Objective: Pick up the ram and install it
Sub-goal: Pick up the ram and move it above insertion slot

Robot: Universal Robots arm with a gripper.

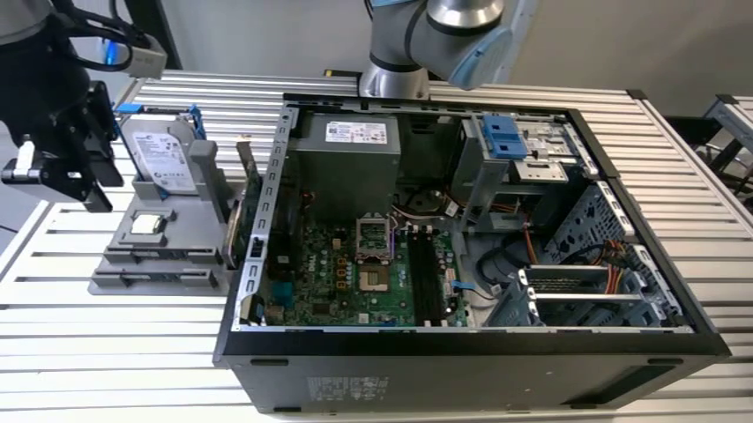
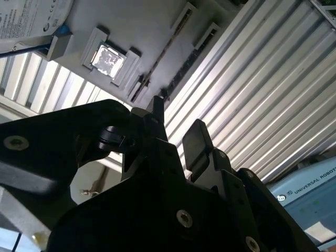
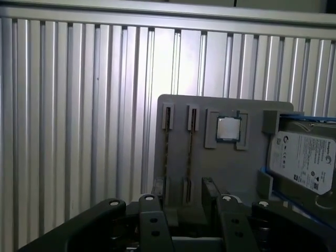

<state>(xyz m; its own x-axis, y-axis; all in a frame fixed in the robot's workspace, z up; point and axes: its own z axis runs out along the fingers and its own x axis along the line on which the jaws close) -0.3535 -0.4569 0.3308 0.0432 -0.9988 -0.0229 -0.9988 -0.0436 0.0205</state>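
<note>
My black gripper (image 1: 92, 181) hangs above the table at the exterior view's left, short of the grey holder (image 1: 176, 247). In both wrist views its fingers (image 3: 157, 191) stand apart, open, with nothing between them (image 2: 176, 126). Two narrow slots run along the holder ahead of the fingers. A thin dark strip (image 3: 165, 157) fills the slot farther from the chip; it looks like the ram seen edge-on (image 2: 181, 71), though I cannot tell for sure. The motherboard's long black memory slots (image 1: 424, 273) lie inside the open computer case (image 1: 471, 344).
The holder also carries a silver hard drive in a blue frame (image 1: 159, 154) and a small square silver chip (image 1: 146, 224). The robot's base (image 1: 394, 79) stands behind the case. Ribbed metal table (image 1: 94, 352) surrounds holder and case.
</note>
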